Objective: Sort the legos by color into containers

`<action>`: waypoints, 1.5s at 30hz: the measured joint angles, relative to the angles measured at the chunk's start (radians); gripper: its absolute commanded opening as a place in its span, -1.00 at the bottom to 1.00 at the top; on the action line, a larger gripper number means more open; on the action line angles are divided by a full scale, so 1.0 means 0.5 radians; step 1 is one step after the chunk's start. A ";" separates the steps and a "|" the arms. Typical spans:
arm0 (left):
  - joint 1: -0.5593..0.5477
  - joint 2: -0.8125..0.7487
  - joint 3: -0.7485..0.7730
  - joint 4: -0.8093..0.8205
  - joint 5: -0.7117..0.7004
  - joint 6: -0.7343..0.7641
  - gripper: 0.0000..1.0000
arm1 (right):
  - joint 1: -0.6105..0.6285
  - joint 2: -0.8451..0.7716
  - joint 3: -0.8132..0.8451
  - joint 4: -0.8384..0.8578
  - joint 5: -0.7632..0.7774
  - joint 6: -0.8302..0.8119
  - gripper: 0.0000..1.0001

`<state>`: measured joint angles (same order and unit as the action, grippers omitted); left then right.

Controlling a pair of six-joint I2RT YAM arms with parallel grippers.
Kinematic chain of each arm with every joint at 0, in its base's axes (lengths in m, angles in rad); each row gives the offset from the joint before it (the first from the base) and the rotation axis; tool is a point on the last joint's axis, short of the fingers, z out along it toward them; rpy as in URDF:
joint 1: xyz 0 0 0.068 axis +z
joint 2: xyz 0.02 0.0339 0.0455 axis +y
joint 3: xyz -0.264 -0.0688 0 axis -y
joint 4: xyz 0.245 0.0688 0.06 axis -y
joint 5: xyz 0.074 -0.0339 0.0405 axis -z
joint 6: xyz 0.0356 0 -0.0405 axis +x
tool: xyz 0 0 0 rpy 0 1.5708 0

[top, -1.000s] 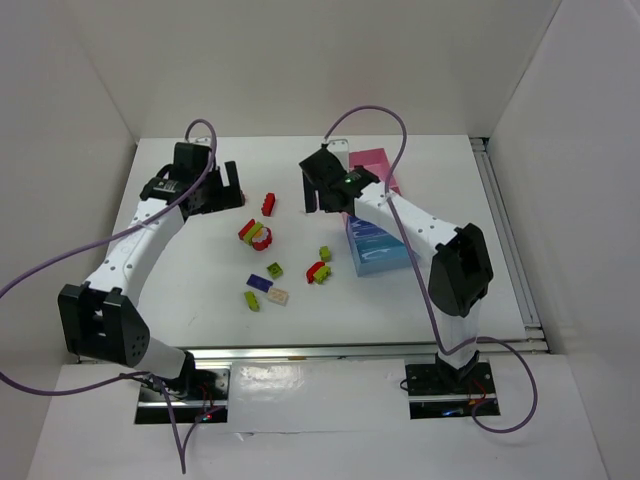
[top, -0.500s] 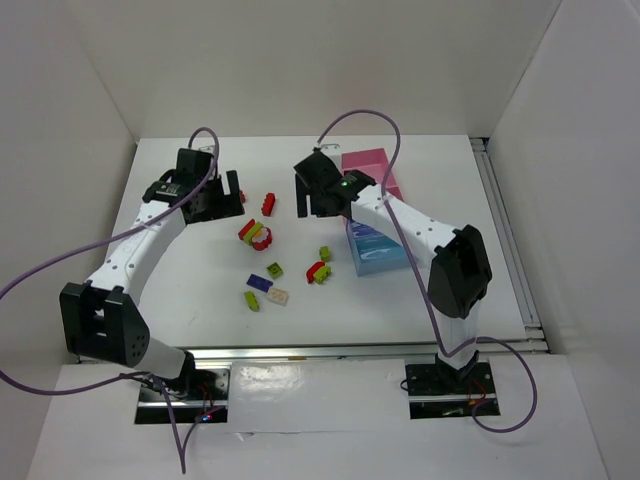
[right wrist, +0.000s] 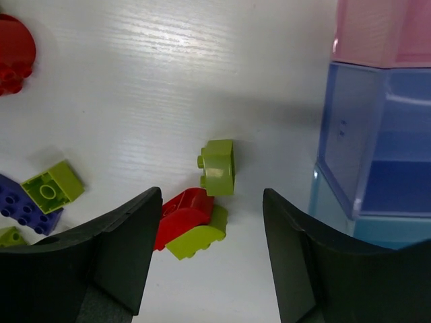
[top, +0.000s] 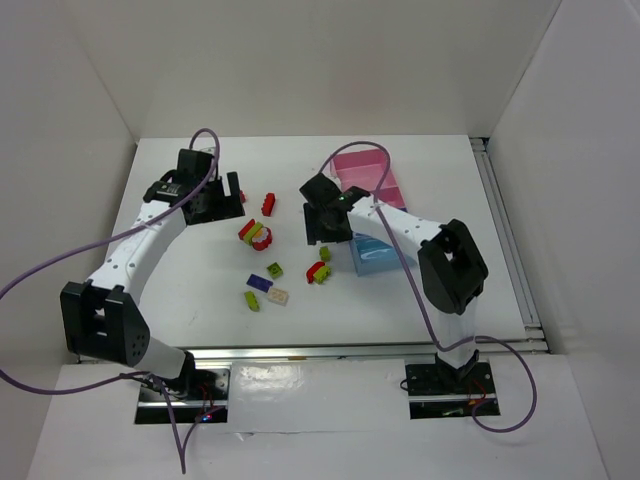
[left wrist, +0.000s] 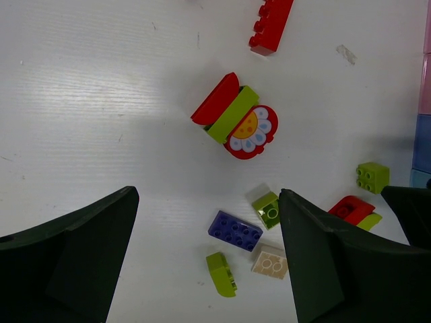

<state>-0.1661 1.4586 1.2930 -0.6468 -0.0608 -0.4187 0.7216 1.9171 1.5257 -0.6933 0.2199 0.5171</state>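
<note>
Legos lie scattered mid-table: a red brick (top: 268,204), a red, lime and round red-white stack (top: 255,234), a lime brick (top: 326,254), a red-and-lime stack (top: 319,271), and purple (top: 260,284), beige (top: 278,296) and lime pieces. The containers (top: 365,172) run from pink at the back to light blue in front. My right gripper (top: 322,235) is open above the lime brick (right wrist: 218,167), with the red-and-lime stack (right wrist: 192,222) beside its left finger. My left gripper (top: 232,196) is open and empty, left of the red brick; its view shows the round piece (left wrist: 250,132) and the purple brick (left wrist: 234,231).
The container row (right wrist: 377,134) stands close to the right of my right gripper (right wrist: 212,195). White walls close in the table at the back and both sides. Purple cables loop over both arms.
My right gripper has swung from beside the pink container toward the front, to above the lime brick. My left gripper has shifted slightly toward the front.
</note>
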 measured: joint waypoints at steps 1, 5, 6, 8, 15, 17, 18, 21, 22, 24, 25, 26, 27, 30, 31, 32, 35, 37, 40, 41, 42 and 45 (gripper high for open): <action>0.000 0.002 0.000 0.000 0.000 -0.001 0.91 | -0.006 0.019 0.000 0.010 -0.018 -0.011 0.37; 0.000 0.024 0.000 -0.002 0.000 -0.002 0.91 | -0.011 0.143 0.000 0.020 -0.085 -0.037 0.37; 0.000 0.027 -0.001 -0.002 0.000 -0.002 0.91 | -0.012 0.176 0.000 0.019 -0.099 -0.043 0.37; 0.000 0.028 -0.004 -0.004 -0.001 -0.002 0.91 | -0.012 0.225 0.000 0.019 -0.105 -0.056 0.37; 0.000 0.033 -0.005 -0.011 -0.002 -0.002 0.91 | -0.012 0.253 0.002 0.020 -0.104 -0.088 -0.12; 0.000 0.036 -0.005 -0.012 -0.002 -0.002 0.91 | -0.012 0.256 0.012 0.018 -0.099 -0.093 -0.29; 0.000 0.037 -0.005 -0.012 -0.002 -0.002 0.91 | -0.012 0.256 0.021 0.018 -0.096 -0.095 -0.39; 0.000 0.037 -0.005 -0.012 -0.002 -0.002 0.91 | -0.012 0.256 0.098 0.004 -0.094 -0.106 -0.64; 0.000 0.037 -0.005 -0.012 -0.003 -0.002 0.91 | -0.012 0.256 0.140 -0.002 -0.089 -0.110 -0.64; 0.000 0.037 -0.005 -0.012 -0.010 -0.005 0.91 | -0.012 0.253 0.245 -0.010 -0.075 -0.117 -0.64; 0.000 0.037 -0.005 -0.012 -0.014 -0.008 0.91 | -0.012 0.246 0.302 -0.010 -0.059 -0.126 -0.64; 0.000 0.037 -0.005 -0.013 -0.018 -0.008 0.91 | -0.012 0.238 0.345 -0.013 -0.041 -0.129 -0.64; 0.000 0.037 -0.005 -0.013 -0.022 -0.010 0.91 | -0.012 0.228 0.395 -0.018 -0.018 -0.132 -0.64; 0.000 0.037 -0.005 -0.014 -0.025 -0.014 0.91 | -0.023 0.182 0.504 -0.016 0.057 -0.134 -0.64; 0.000 0.037 -0.005 -0.014 -0.026 -0.012 0.91 | -0.034 0.165 0.523 -0.016 0.076 -0.134 -0.64; 0.000 0.037 -0.005 -0.014 -0.028 -0.012 0.91 | -0.055 0.146 0.538 -0.016 0.098 -0.137 -0.64; 0.000 0.037 -0.005 -0.017 -0.040 -0.012 0.91 | -0.172 0.111 0.548 -0.016 0.141 -0.138 -0.64; 0.000 0.037 -0.005 -0.017 -0.042 -0.012 0.91 | -0.278 0.110 0.536 -0.005 0.158 -0.138 -0.64; 0.000 0.037 -0.005 -0.018 -0.047 -0.012 0.91 | -0.440 0.110 0.480 0.000 0.161 -0.138 -0.64; 0.000 0.037 -0.005 -0.018 -0.047 -0.012 0.91 | -0.489 0.110 0.464 -0.001 0.161 -0.137 -0.64; 0.000 0.037 -0.005 -0.020 -0.047 -0.012 0.91 | -0.530 0.110 0.453 -0.005 0.162 -0.137 -0.64; 0.000 0.037 -0.005 -0.027 -0.050 -0.012 0.91 | -0.603 0.110 0.426 0.005 0.166 -0.138 -0.64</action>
<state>-0.1661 1.4769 1.2907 -0.6601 -0.0856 -0.4248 0.4198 1.9720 1.7390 -0.6910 0.3027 0.4480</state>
